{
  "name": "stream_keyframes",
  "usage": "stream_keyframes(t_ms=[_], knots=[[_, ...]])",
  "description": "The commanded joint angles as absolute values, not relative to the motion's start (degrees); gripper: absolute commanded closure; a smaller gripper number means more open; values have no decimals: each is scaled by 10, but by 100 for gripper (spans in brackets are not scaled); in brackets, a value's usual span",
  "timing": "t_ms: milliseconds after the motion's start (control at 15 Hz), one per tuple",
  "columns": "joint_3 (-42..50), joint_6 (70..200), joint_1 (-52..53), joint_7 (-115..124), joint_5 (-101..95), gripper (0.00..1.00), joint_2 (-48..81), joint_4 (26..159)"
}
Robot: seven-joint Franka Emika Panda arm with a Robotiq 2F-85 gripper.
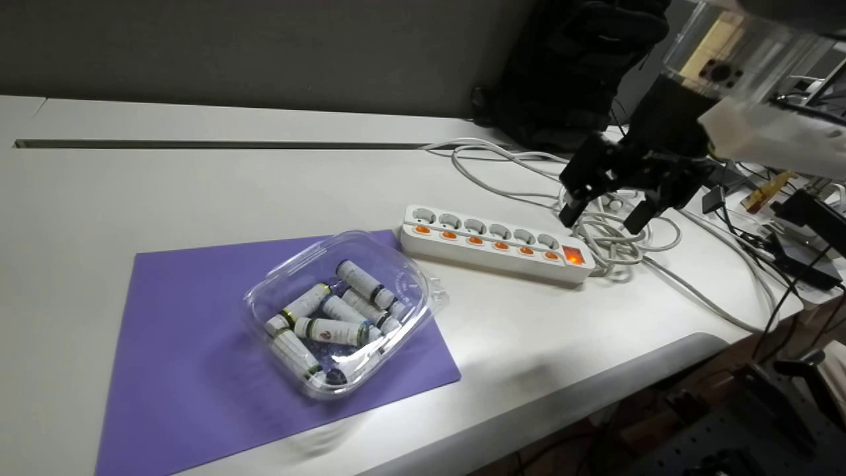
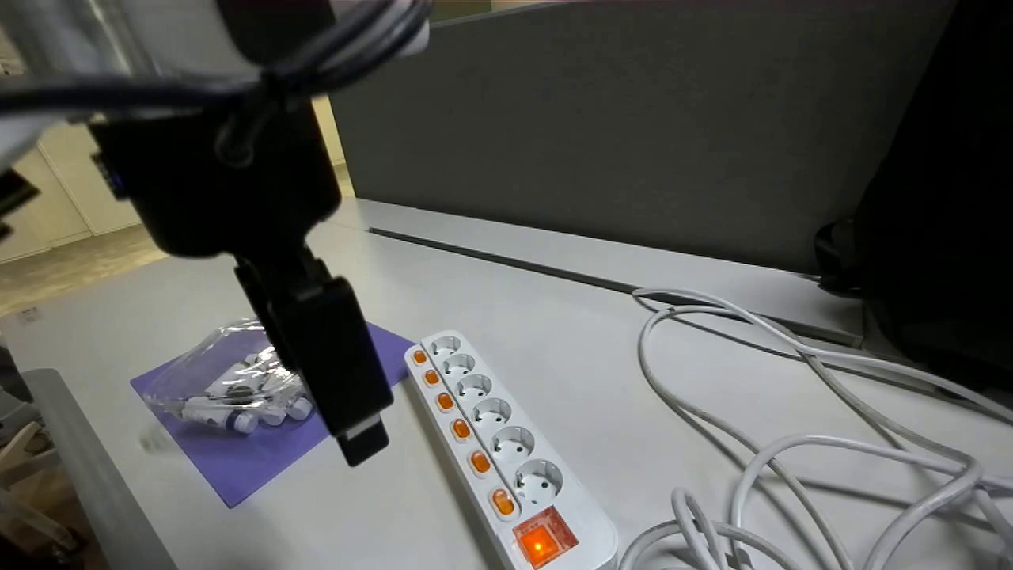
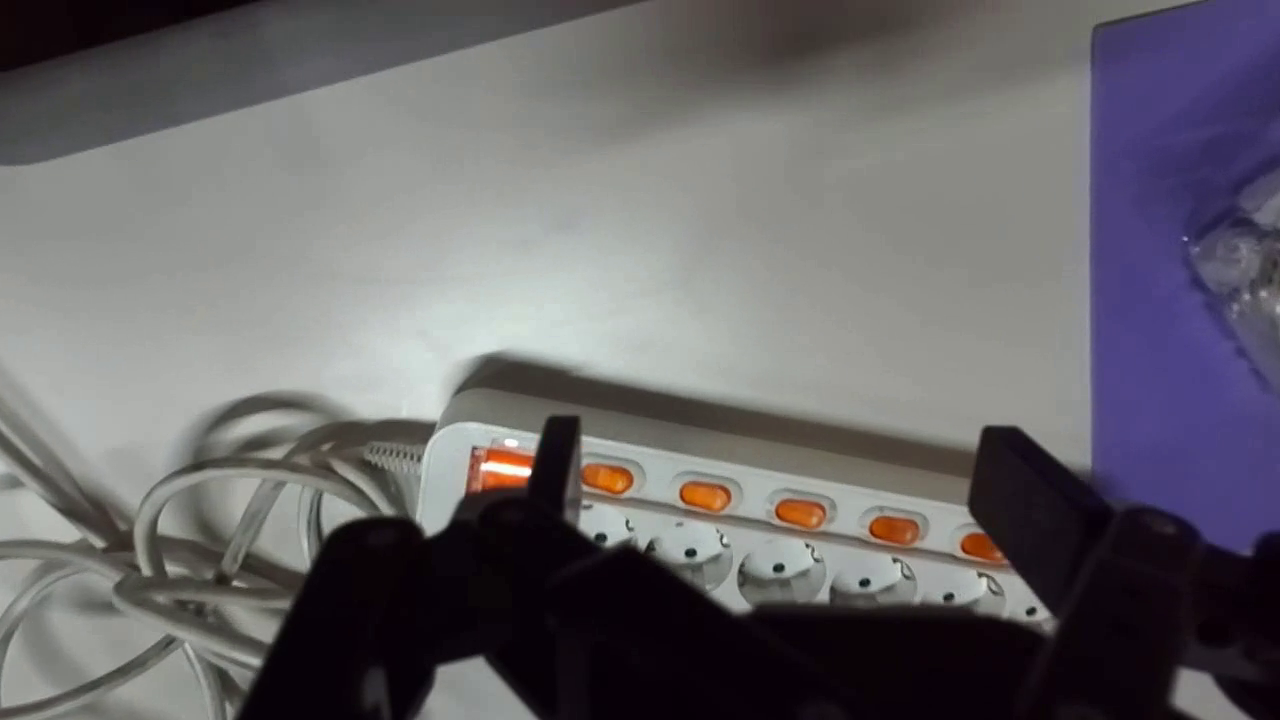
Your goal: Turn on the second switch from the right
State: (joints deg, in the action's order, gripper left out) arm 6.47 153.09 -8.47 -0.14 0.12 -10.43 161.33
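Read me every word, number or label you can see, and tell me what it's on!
None can be read for sure.
Bottles: printed labels, one with a tiny reddish mark; too small to read.
Clear plastic container: marks near one corner, too faint.
Black backpack: a small mark, too dark and blurred.
Power strip and its orange switches: no lettering I can make out.
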Motion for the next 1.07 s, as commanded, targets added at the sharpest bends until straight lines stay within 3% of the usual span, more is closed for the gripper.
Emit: stream_keyframes(t_ms=[0, 1000], knots=[[43, 1537, -104, 111, -65, 0, -41, 1612], [56, 1545, -86, 69, -26, 0, -19, 1592]])
